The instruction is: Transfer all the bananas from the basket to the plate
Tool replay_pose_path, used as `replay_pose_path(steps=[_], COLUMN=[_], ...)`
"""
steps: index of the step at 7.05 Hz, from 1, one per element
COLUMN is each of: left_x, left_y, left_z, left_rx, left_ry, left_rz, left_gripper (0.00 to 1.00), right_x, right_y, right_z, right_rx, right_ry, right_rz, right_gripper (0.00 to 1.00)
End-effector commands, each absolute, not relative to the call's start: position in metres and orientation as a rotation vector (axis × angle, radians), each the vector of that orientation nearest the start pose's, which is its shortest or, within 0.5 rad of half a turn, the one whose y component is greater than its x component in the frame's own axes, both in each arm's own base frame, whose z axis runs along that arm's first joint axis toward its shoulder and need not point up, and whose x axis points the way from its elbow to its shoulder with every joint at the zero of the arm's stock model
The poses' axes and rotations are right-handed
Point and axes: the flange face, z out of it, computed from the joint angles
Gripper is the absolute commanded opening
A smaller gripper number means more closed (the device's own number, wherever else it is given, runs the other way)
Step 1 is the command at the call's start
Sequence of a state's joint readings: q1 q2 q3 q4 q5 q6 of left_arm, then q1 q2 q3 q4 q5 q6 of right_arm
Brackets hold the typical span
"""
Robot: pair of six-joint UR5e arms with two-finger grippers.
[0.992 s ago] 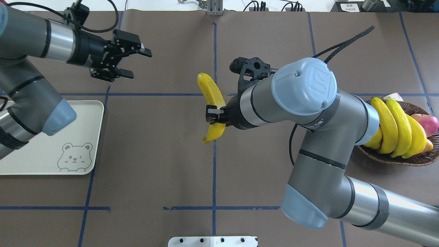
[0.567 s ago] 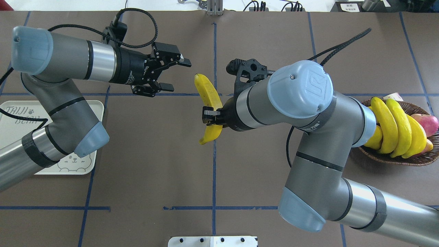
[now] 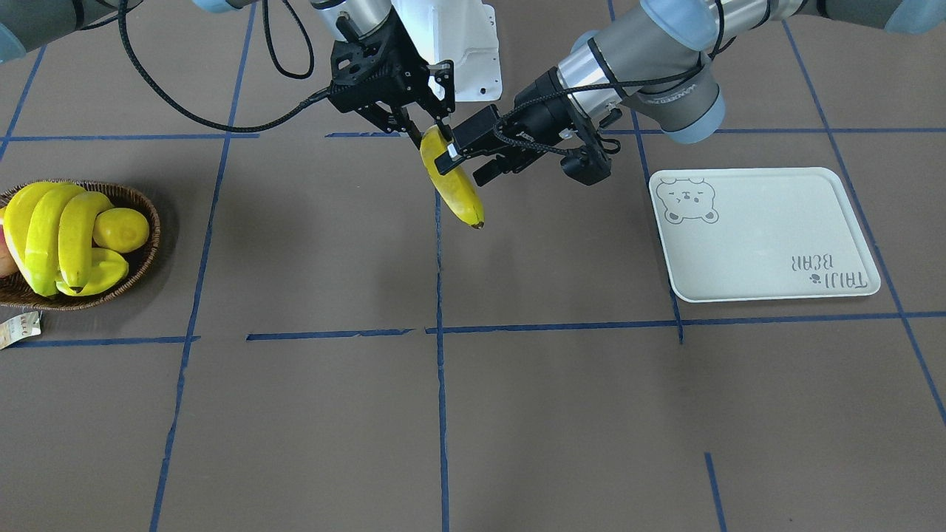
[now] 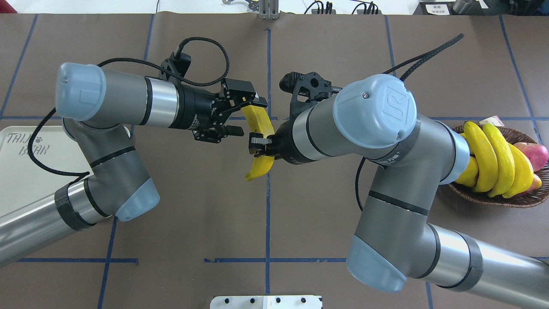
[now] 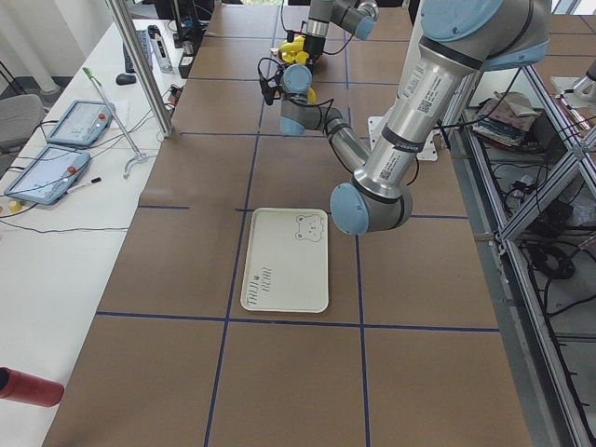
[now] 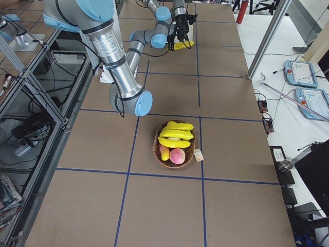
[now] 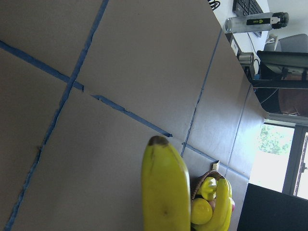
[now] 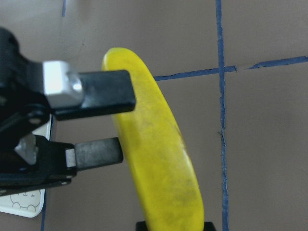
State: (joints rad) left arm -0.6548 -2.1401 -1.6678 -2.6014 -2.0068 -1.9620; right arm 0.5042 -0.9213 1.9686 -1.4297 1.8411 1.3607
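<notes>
At frame centre, right pincer grips the banana mid-length; left pincer, spread open, sits just beside its upper end.

one banana, bright yellow with a brown tip, hangs above the middle of the worktop, pinched around its midsection by the right hand. its length runs roughly from the far edge towards the near edge, on a slight slant. three more bananas lie side by side, all curving the same way, piled high in the basket, an oval dark-brown wicker one at the worktop's right edge. the plate, a pale rectangular tray with rounded corners, a bear-face drawing and "taiji bear" lettering, lies flat at the left edge.
</notes>
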Motion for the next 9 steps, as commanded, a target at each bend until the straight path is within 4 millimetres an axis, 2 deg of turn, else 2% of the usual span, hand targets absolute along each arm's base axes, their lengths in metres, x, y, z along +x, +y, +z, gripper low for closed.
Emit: replay_pose_path(steps=[1,2,3,4,5,6,7,8,9], left_x=[0.442,0.447,0.448,0.448,0.446,0.445,0.443,0.441,0.441], left_y=[-0.441,-0.437,-0.436,-0.435,-0.436,-0.436,-0.437,-0.439,-0.439], left_z=[0.163,0.167,0.17,0.173,0.171,0.172,0.173,0.173,0.181], left_rx=[-0.107,-0.117,-0.12,-0.117,-0.115,-0.113,-0.108,-0.107,-0.109], left_ry=[1.701,1.691,1.685,1.682,1.685,1.685,1.686,1.686,1.673], left_rz=[-0.414,-0.409,-0.409,-0.404,-0.404,-0.405,-0.407,-0.408,-0.414], left_gripper=[0.88,0.65,0.23,0.0,0.0,0.0,0.0,0.0,0.0], right_x=[-0.455,-0.455,-0.454,-0.453,-0.453,-0.453,-0.453,-0.452,-0.446], right_y=[-0.372,-0.372,-0.372,-0.371,-0.371,-0.37,-0.369,-0.369,-0.365], right_z=[0.101,0.101,0.099,0.1,0.1,0.1,0.1,0.099,0.096], right_rx=[0.193,0.192,0.195,0.195,0.195,0.193,0.194,0.193,0.197], right_ry=[-1.196,-1.196,-1.2,-1.198,-1.198,-1.2,-1.202,-1.205,-1.216], right_rz=[0.095,0.094,0.094,0.093,0.093,0.092,0.091,0.089,0.086], right_gripper=[0.01,0.01,0.01,0.02,0.06,0.62,0.99,1.0,1.0])
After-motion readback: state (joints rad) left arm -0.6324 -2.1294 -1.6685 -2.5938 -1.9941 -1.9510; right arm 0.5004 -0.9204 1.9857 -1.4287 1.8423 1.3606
